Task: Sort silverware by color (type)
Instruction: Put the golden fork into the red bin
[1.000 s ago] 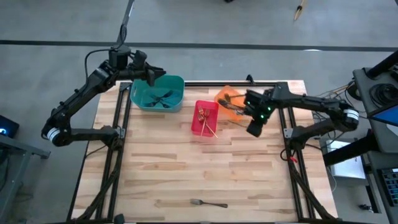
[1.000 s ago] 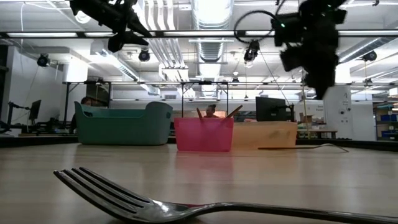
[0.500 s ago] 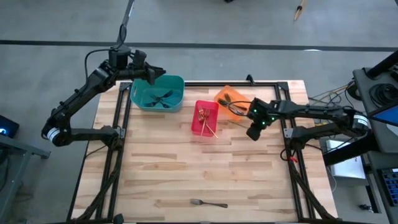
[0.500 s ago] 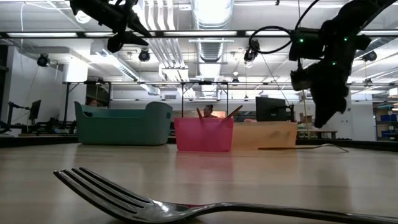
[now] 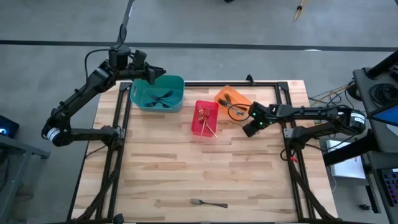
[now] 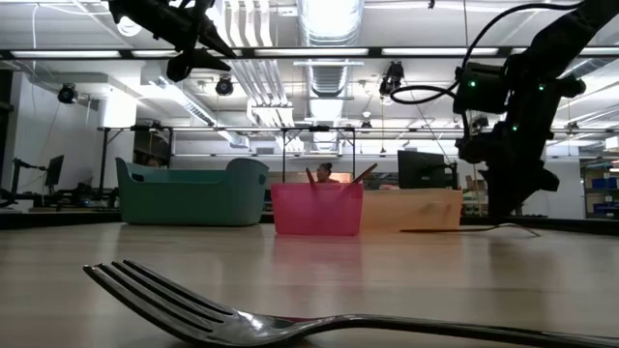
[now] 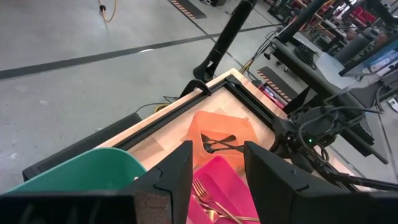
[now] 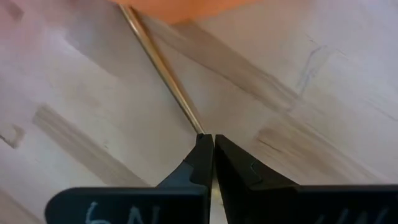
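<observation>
A: What's the surface, and what lies behind it?

B: A pale butcher-block table of wooden strips, with a black metal frame along its edges. Round it is grey concrete floor; the low view looks across into a large workshop with ceiling ducts, strip lights, monitors and desks.

A: Any writing?

B: White marks on the right gripper's body in its wrist view, too cropped to read.

A: The containers?

B: Three along the far side. The teal bin holds dark-handled forks. The red bin, nearer the middle, holds gold forks, some leaning over its near edge. The orange bin beside it holds dark forks, seen from the left wrist.

A: What else is out?

B: One plain silver fork lies alone near the front edge, well apart from the bins; it fills the foreground of the low view. A thin gold handle lies on the wood, running out from under the orange bin.

A: And the grippers?

B: The right gripper is low at the table beside the orange bin, its fingers pressed together with the tips meeting right at the gold handle's end; whether they pinch it, I can't tell. The left gripper hangs above the teal bin's far rim, fingers parted, holding nothing.
</observation>
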You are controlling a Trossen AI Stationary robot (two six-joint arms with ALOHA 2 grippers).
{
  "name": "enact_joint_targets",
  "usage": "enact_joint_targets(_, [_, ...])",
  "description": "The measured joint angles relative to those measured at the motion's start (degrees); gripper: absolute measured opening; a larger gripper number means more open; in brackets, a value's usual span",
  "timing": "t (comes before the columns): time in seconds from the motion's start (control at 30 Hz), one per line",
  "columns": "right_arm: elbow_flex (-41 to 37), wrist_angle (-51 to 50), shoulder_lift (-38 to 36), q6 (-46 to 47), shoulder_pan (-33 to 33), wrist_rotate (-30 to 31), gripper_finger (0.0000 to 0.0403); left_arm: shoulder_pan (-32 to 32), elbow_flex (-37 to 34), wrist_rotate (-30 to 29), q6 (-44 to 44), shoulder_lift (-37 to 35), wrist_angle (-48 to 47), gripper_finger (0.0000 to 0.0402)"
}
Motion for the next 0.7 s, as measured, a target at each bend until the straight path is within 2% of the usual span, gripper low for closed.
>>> enact_joint_targets(0.23, [-0.06, 3.50, -0.03, 2.12, 0.00, -0.10, 0.0016, 0.00, 0.00, -0.02, 0.00, 0.00, 0.00, 0.0123])
enact_joint_targets(0.53, [-1.82, 4.00, -0.03, 0.76, 0.00, -0.25, 0.0055, 0.00, 0.00, -0.02, 0.18, 0.00, 0.00, 0.0123])
enact_joint_targets(0.7, [-2.46, 4.54, -0.03, -1.41, 0.56, -3.27, 0.0079, 0.00, 0.00, -0.02, 0.20, 0.00, 0.01, 0.0123])
